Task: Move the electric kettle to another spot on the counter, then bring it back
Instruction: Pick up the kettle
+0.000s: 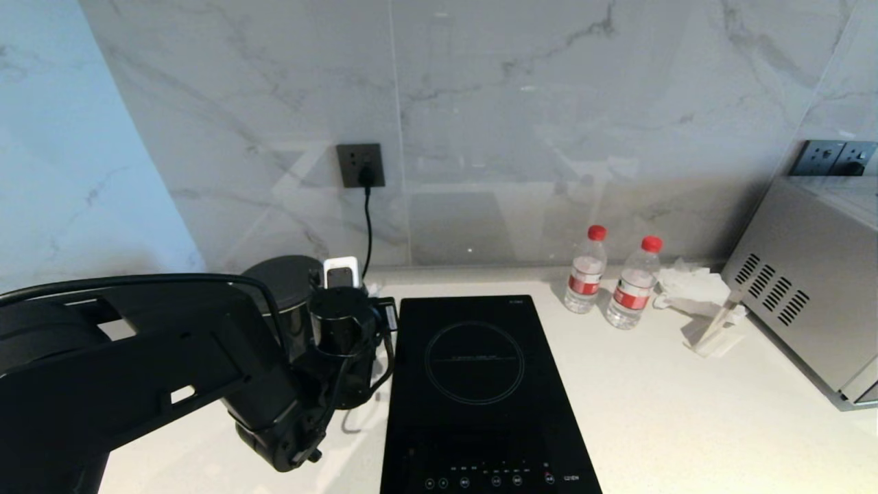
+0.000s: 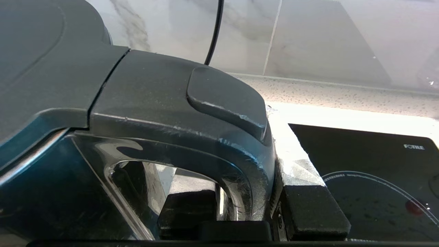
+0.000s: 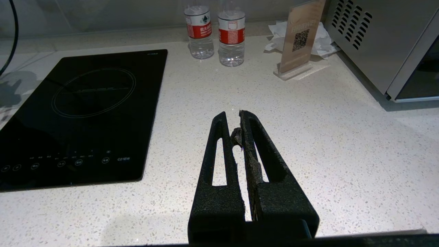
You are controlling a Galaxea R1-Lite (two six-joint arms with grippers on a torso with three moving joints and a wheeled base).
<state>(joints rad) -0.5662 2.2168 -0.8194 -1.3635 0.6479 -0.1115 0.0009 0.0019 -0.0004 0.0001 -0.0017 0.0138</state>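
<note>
Standing at the counter's [image 1: 658,412] back left corner, just left of the induction hob [image 1: 480,391]: electric kettle [image 1: 291,285], below the wall socket [image 1: 360,165]. Left hand [image 2: 253,212] clamped on its loop handle [image 2: 236,175]. Right hand [image 3: 236,128] pressed together above bare counter, near two water bottles [image 3: 216,34].

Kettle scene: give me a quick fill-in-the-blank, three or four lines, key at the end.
1. The left claw is shut on the electric kettle by its ____.
2. The right claw hangs over the counter holding ____.
3. Each of the two water bottles has a ____ cap.
4. The cooktop lies between the kettle and the ____.

Missing words: handle; nothing; red; bottles
</note>
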